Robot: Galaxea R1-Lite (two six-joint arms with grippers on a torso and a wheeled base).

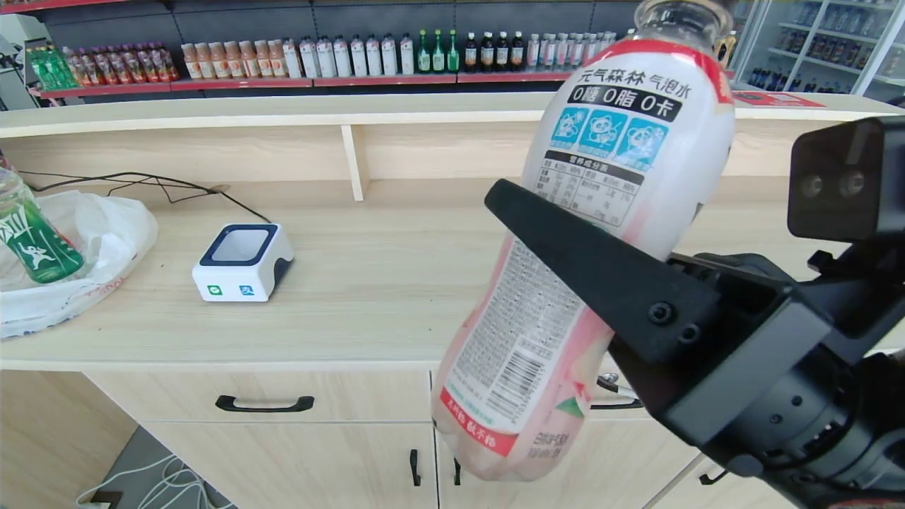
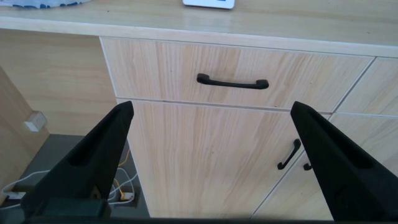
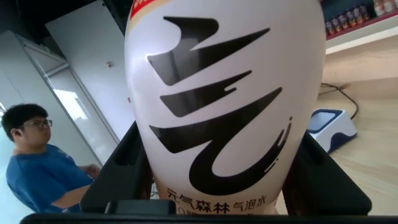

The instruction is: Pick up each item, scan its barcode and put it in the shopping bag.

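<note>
Surface [image 1: 382,283]: pale wood, and it carries the scanner and the bag. My work is above its front edge.
Shopping bag [image 1: 106,233]: white plastic, slumped at the far left of the surface with a green bottle [image 1: 35,240] in it. That's the drop-off, well apart from me for now.
Pink bottle [image 1: 608,177]: up in the air to the right of the scanner, tilted, cap away from me and base low and near.
Right gripper [image 1: 558,233]: pinching the pink bottle around its middle, one finger on each side.
Left gripper [image 2: 211,112]: spread wide with nothing in it, parked low in front of the drawers below the surface.
Scanner [image 1: 242,261]: small white box, window facing up, between the bag and the pink bottle.
Barcode [image 1: 520,375]: near the base, facing up towards my head and not the window!
Step in hand: the scan, I'd say.
How to do it well: carry the bottle left over the scanner, roll the wrist so the barcode looks down into the window, hold level and near, and keep the pinch firm on that slick label.
</note>
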